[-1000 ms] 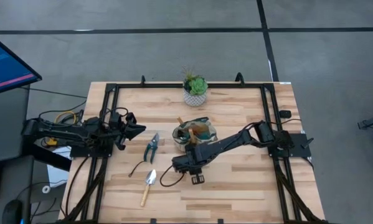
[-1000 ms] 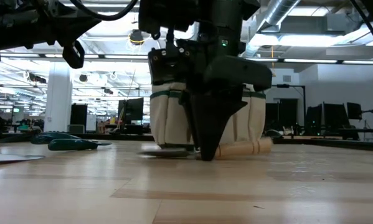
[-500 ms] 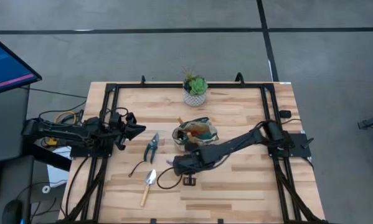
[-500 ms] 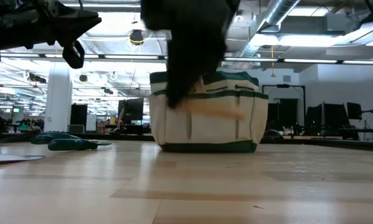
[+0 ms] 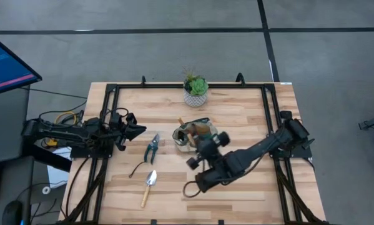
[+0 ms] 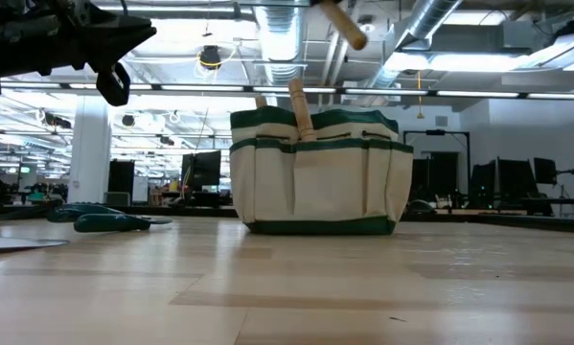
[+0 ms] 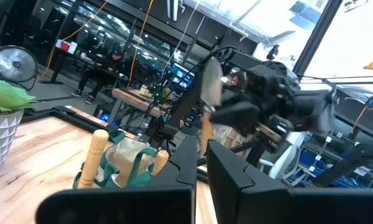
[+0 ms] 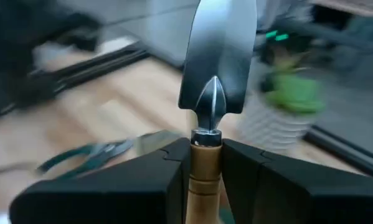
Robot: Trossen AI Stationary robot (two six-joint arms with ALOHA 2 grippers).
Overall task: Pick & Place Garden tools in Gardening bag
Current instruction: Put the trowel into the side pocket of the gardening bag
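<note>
My right gripper is raised above the table, just on the near side of the tan gardening bag, and is shut on a trowel with a silver blade and a wooden handle. The trowel also shows in the left wrist view. Wooden handles stick up out of the bag. Pruning shears with a thin dark cord on the handle and a second trowel lie flat on the table left of the bag. My left gripper waits shut at the table's left side, above the table. My right gripper pinches the trowel's wooden handle between its two fingers, close to where the handle joins the blade. The trowel is lifted clear of the table and the bag. It is tilted, blade end up, and the handle's free end points down.
A green plant in a white pot stands at the table's far edge behind the bag. A black frame runs along the table's sides. Bare wood lies on the near side of the bag and to its right.
My right gripper has taken the trowel from the table in front of the bag and risen high with it, moving toward the table's far side. The trowel, which lay flat against the bag's base, is now lifted clear and tipped blade end up.
</note>
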